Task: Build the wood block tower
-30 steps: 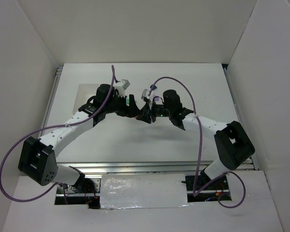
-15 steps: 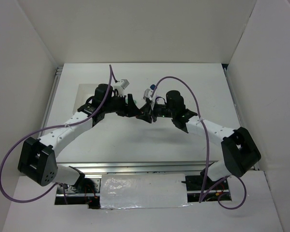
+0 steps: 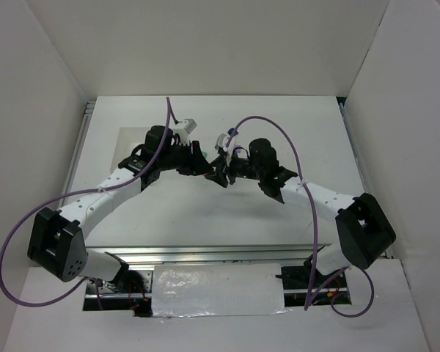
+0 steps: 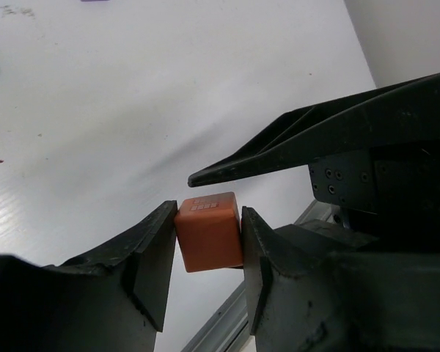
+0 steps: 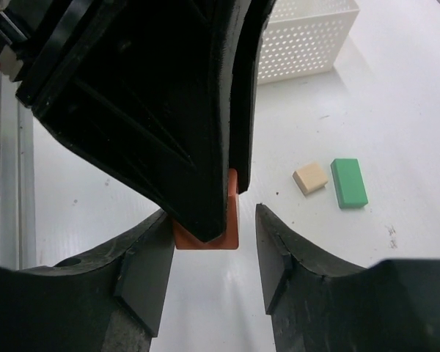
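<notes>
My left gripper (image 4: 209, 210) is shut on an orange-red cube (image 4: 209, 235) and holds it above the white table. In the top view both grippers meet mid-table, the left gripper (image 3: 204, 163) tip to tip with the right gripper (image 3: 224, 174). My right gripper (image 5: 213, 213) is open, its jaws standing either side of the same orange-red cube (image 5: 232, 220), with a gap on the right side. The left gripper's black fingers (image 5: 205, 110) hide most of the cube in the right wrist view. One right finger (image 4: 293, 150) passes just above the cube. No stacked tower shows in any view.
A green flat block (image 5: 349, 182) and a small beige block (image 5: 311, 178) lie on the table beyond the cube. A white perforated basket (image 5: 304, 37) stands farther back. White walls enclose the table (image 3: 279, 220) on three sides.
The right arm has swung its elbow outward and brought its gripper closer to the left gripper. The left gripper has stayed almost in place with the cube.
</notes>
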You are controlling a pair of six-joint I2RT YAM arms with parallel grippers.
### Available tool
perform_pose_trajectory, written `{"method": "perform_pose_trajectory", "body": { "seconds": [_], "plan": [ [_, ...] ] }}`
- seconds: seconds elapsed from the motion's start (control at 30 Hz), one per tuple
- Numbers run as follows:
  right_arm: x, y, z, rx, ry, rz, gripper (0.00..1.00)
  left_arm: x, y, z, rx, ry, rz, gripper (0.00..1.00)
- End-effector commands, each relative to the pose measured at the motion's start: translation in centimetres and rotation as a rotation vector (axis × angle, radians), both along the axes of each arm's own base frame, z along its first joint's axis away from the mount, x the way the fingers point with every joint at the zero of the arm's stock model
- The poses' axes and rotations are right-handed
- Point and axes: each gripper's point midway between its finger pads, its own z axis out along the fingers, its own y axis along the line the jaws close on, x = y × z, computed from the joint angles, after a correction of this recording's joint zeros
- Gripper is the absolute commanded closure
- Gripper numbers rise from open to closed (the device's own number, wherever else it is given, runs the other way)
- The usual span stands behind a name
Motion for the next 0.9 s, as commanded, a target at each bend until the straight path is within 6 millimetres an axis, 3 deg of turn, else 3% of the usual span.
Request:
{"method": "perform_pose_trajectory", "body": {
  "seconds": [0.0,0.1,0.2,0.23,0.33,0.43,0.57,0.6,0.73,0.87],
  "plan": [
    [1.3,-0.1,3.6,0.061,-0.087,-0.057,0.45,1.3,0.1,1.7,0.053,-0.051,0.054,0.91],
    [1.6,-0.3,3.6,0.058,-0.077,-0.080,0.39,1.7,0.2,1.4,0.101,-0.040,0.088,0.95],
    [1.8,-0.4,3.7,0.057,-0.066,-0.094,0.19,2.1,0.3,1.2,0.137,-0.037,0.119,0.96],
    [1.7,-0.6,3.2,0.041,-0.052,-0.096,0.00,2.3,0.6,0.8,0.162,-0.029,0.144,0.97],
    [1.6,-1.4,3.0,0.022,-0.047,-0.125,0.00,3.3,1.7,0.0,0.238,-0.011,0.243,0.99],
    [1.2,-3.8,2.7,0.033,-0.047,-0.192,0.00,4.1,2.4,-2.0,0.310,0.053,0.313,0.99],
    [1.0,-8.2,3.3,0.052,-0.016,-0.365,0.00,5.3,2.8,-4.0,0.364,0.102,0.385,0.99],
    [2.1,-10.2,2.6,0.039,0.033,-0.491,0.00,5.6,2.5,-4.2,0.368,0.107,0.391,0.99],
    [4.0,-15.7,3.0,0.062,0.133,-0.819,0.00,6.9,2.0,-7.6,0.415,0.201,0.461,0.99],
    [4.2,-20.0,3.5,0.113,0.198,-1.021,0.00,7.9,1.4,-9.3,0.445,0.272,0.545,0.98]
  ]
}}
